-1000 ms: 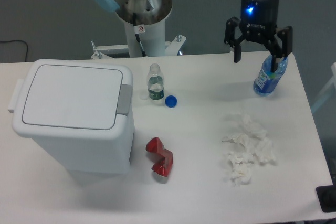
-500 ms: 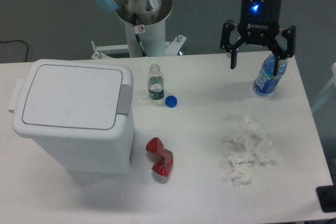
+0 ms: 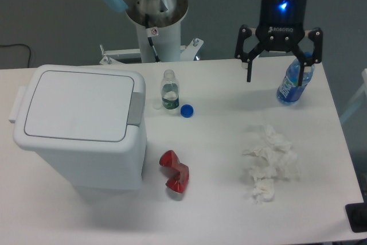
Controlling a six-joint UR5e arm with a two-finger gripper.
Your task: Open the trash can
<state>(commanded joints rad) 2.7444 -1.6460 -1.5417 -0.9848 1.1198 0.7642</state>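
The trash can is a big white boxy bin at the left of the table, its flat lid down and a grey push tab on its right side. My gripper hangs open above the back right of the table, far to the right of the bin, with nothing between its fingers. Its right finger overlaps a blue water bottle in this view.
A small clear bottle and a blue cap lie just right of the bin. A red crumpled object sits at the front centre. Crumpled white tissues lie at the right. The robot base stands behind the table.
The gripper has risen and drifted a little, and its fingers have spread wider. Nothing on the table has moved.
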